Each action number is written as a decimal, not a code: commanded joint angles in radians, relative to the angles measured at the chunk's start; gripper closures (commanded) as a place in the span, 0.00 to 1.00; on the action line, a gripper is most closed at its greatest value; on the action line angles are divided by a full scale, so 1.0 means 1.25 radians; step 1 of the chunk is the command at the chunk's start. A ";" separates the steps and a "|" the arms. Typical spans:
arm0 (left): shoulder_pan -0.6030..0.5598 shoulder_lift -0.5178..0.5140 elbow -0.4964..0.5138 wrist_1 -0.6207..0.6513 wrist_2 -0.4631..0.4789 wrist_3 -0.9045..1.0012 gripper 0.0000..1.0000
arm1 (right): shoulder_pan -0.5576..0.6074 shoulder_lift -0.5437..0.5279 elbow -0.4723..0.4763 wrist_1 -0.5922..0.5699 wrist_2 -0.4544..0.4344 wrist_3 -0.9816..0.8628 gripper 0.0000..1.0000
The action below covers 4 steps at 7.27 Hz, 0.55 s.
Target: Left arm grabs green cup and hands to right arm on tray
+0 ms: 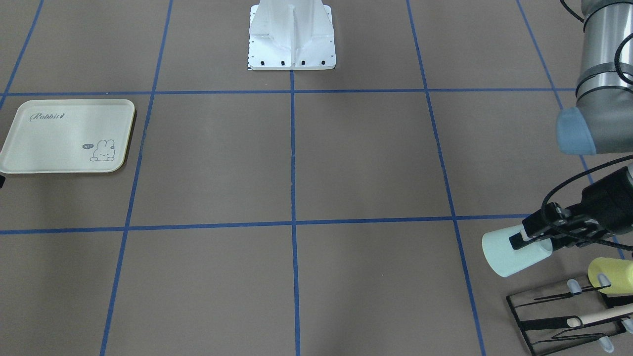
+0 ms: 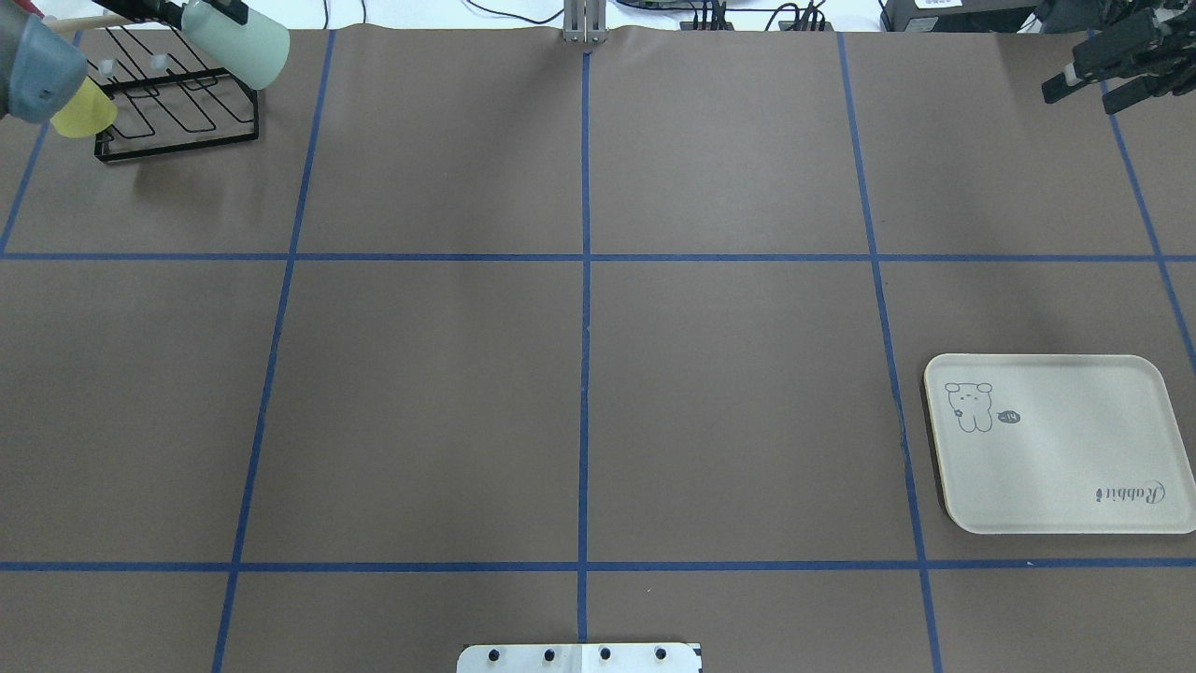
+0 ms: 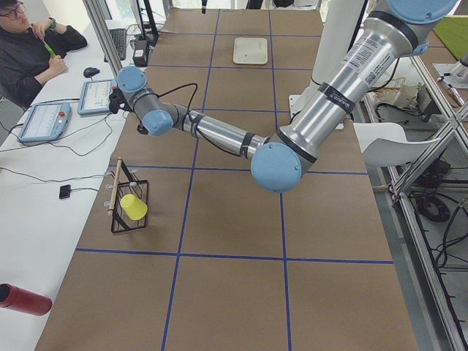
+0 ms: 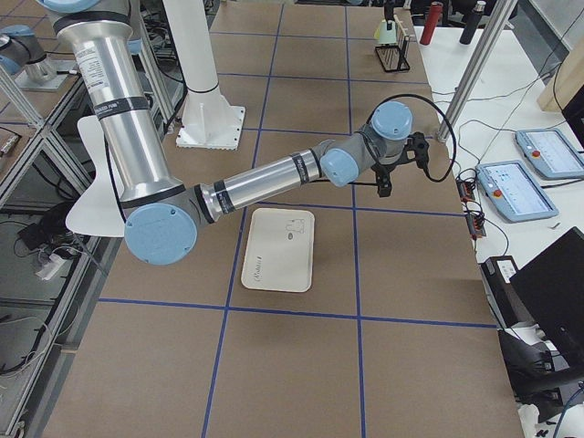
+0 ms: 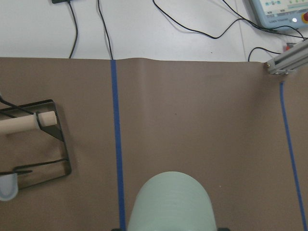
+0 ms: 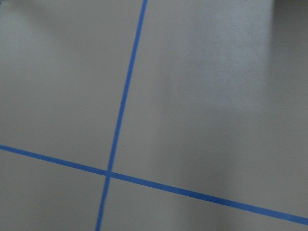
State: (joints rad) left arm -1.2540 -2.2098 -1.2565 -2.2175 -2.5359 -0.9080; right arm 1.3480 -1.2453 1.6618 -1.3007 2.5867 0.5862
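The pale mint-green cup (image 1: 504, 259) hangs on its side in the air just off the black wire rack (image 1: 556, 321), with my left gripper (image 1: 520, 245) shut on it. From overhead the green cup (image 2: 241, 49) is at the table's far left corner. In the left wrist view the green cup (image 5: 173, 202) fills the bottom centre. The cream tray (image 2: 1065, 449) lies flat on the right side with nothing on it. My right gripper (image 2: 1079, 96) hovers open over the far right corner, well beyond the tray (image 4: 278, 251).
A yellow-green cup (image 1: 610, 277) sits on the rack beside a wooden dowel (image 1: 606, 314). The white robot base (image 1: 292, 42) stands at the table's middle edge. A person (image 3: 29, 51) sits at a side desk with teach pendants (image 3: 44, 121); a red bottle (image 3: 22, 300) stands there.
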 commanded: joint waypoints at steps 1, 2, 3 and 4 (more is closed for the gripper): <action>0.019 0.013 -0.004 -0.130 -0.017 -0.148 1.00 | -0.036 0.047 0.035 0.002 -0.035 0.196 0.02; 0.020 0.024 -0.005 -0.180 -0.016 -0.187 1.00 | -0.068 0.057 0.083 0.004 -0.117 0.303 0.03; 0.020 0.025 -0.008 -0.215 -0.017 -0.229 1.00 | -0.133 0.067 0.110 0.063 -0.235 0.432 0.02; 0.031 0.025 -0.022 -0.246 -0.017 -0.276 1.00 | -0.189 0.067 0.092 0.231 -0.300 0.582 0.02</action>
State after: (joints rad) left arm -1.2258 -2.1806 -1.2696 -2.4726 -2.5566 -1.1840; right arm 1.1949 -1.1679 1.7749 -1.1922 2.3320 1.1019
